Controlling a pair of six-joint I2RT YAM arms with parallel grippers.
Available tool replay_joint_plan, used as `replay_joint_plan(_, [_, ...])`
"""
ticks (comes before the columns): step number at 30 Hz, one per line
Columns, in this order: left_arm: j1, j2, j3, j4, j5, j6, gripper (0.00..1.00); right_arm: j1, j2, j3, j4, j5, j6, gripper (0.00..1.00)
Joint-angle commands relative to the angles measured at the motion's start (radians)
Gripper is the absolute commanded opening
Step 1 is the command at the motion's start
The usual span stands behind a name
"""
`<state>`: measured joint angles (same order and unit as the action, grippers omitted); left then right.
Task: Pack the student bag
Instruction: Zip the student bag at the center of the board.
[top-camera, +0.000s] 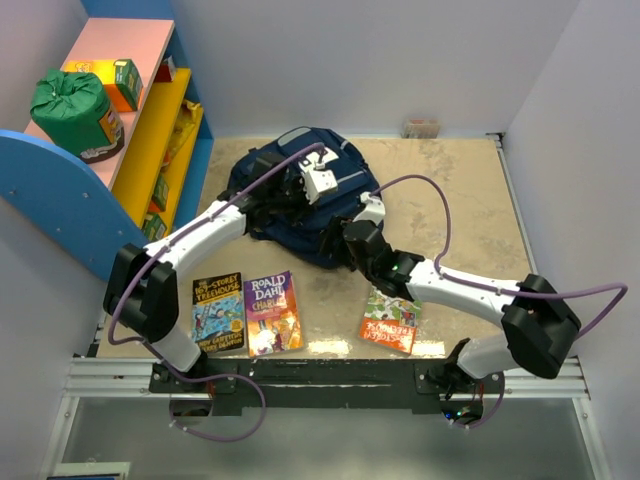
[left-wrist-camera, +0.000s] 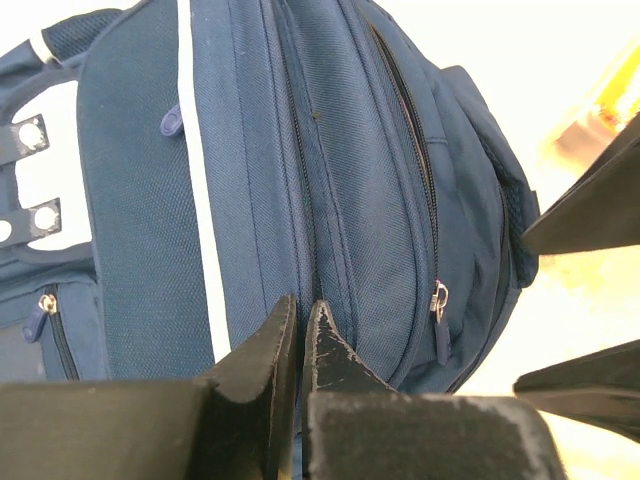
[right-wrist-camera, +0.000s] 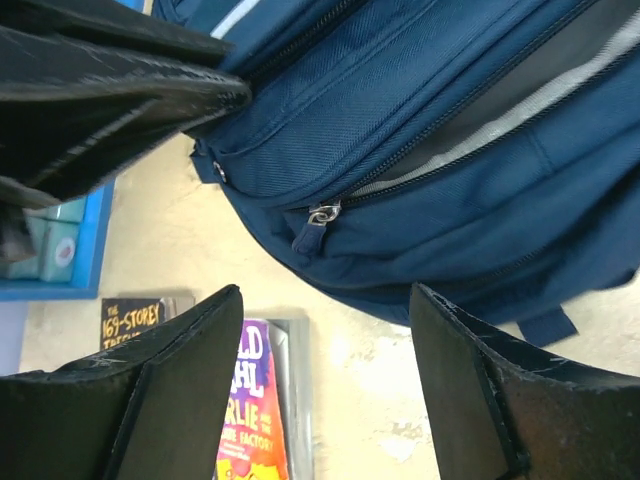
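The large navy-blue fabric student bag (top-camera: 290, 236) lies directly under both grippers, its grey stripe to the right of the left gripper (left-wrist-camera: 302, 310). That gripper's fingers are pressed together, tips down on the cloth ridge between two zip lines; whether a thin fold is caught between them I cannot tell. The right gripper (right-wrist-camera: 325, 292) stands spread wide and holds nothing. The small metal zip slider (right-wrist-camera: 318, 214) hangs just ahead of its gap, and past it the zip gapes on pale lining. Three bright paperback books (top-camera: 272, 314) lie on the table in front of both grippers.

The likely trouble is the zip. The slider is small and sits on soft, bulging fabric, so closing fingers could take cloth instead. If the left pinch has little or no fold in it, the bag would slide with any pull rather than open. The two grippers also work close together, so a wide swing could knock one against the other
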<state>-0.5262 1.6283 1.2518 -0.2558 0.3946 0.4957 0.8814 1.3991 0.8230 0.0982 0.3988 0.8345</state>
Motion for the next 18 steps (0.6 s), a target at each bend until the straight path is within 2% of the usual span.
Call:
replay_joint_plan(1, [-0.029, -0.077, 0.107, 0.012, 0.041, -0.055, 0.0, 0.001, 0.006, 0.036, 0.046, -0.035, 0.038, 0.7])
replay_joint_plan(11, [-0.066, -0.062, 0.187, -0.031, -0.039, -0.121, 0.0, 0.03, 0.049, 0.094, 0.017, 0.041, 0.048, 0.58])
replay_joint_plan(18, [-0.077, -0.067, 0.19, -0.04, -0.039, -0.143, 0.0, 0.036, 0.078, 0.137, -0.089, 0.152, 0.097, 0.4])
